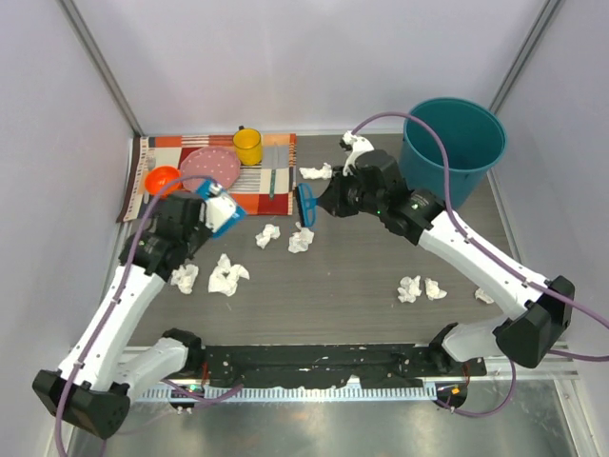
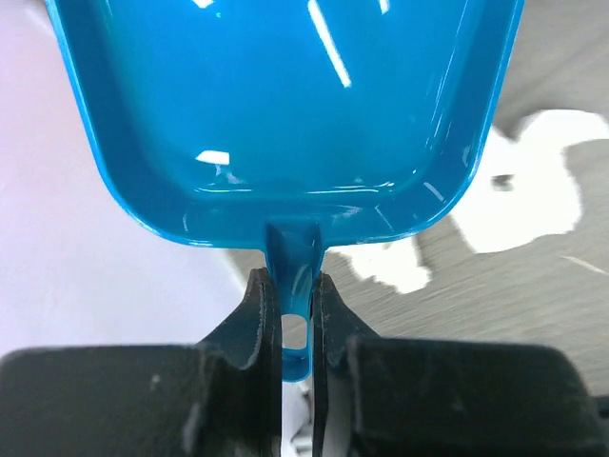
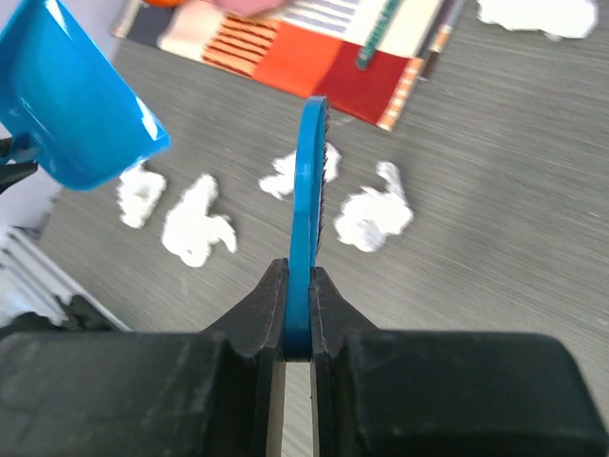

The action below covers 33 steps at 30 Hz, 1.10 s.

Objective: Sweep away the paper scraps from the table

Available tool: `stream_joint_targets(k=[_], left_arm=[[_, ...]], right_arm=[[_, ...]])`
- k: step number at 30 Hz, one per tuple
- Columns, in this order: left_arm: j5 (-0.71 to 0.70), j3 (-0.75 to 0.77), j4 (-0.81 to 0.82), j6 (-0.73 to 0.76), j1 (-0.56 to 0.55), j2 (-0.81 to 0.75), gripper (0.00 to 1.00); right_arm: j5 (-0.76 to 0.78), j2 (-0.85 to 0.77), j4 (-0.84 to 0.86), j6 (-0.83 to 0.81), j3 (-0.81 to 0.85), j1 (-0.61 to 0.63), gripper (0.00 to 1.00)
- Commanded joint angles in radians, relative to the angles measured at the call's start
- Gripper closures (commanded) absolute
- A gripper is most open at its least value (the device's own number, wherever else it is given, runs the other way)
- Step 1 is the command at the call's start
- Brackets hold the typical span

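- My left gripper (image 2: 295,307) is pinched on the thin handle of a glossy blue plastic dustpan (image 2: 285,105), with both fingers pressed against the handle. The pan sits over the near edge of the striped multicoloured placemat (image 1: 252,198), on the left side of the dark grey-brown wood-grain tabletop (image 1: 352,276).
- My right gripper (image 3: 300,286) is clamped on a flat blue plastic brush (image 3: 309,181). My wrist camera sees the brush edge-on, over the middle of the tabletop toward the far edge.
- The crumpled white paper scraps (image 1: 226,276) lie scattered on the tabletop:
  - two wads near the left edge, on the near side of the dustpan
  - two at the middle, near the brush on its near side
  - two side by side toward the right
  - one small one by the right edge
  - one along the far edge, between the placemat and the bucket
- A round teal plastic bucket (image 1: 455,143) stands in the far right corner.
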Motion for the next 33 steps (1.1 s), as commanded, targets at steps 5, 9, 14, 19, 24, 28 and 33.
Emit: stream_joint_targets(k=[5,9,14,19,24,28,33], left_arm=[[-0.217,0.289,-0.012,0.002,0.272,0.025,1.0],[-0.261,0.375,-0.047,-0.005,0.282,0.046,1.0],[-0.279,0.471,-0.09,-0.029,0.341,0.087,1.0],[-0.205,0.45,-0.083,-0.025,0.374,0.053,1.0],[-0.202,0.378,-0.037,0.008,0.372,0.032,1.0],[-0.139,0.347,-0.049,0.015,0.372,0.033,1.0],[-0.045,0.312,-0.079,0.041,0.366,0.032,1.0]], right_arm=[[-0.115,0.202,0.447,0.294,0.044,0.231,0.99],[-0.256,0.539,0.561,0.399,0.257,0.339,0.99],[-0.275,0.794,0.63,0.57,0.472,0.389,0.99],[-0.264,1.015,0.454,0.584,0.707,0.422,0.99],[-0.218,0.988,0.44,0.586,0.557,0.383,0.99],[-0.176,0.87,0.46,0.537,0.356,0.324,0.99],[-0.14,0.624,0.475,0.494,0.01,0.248,0.99]])
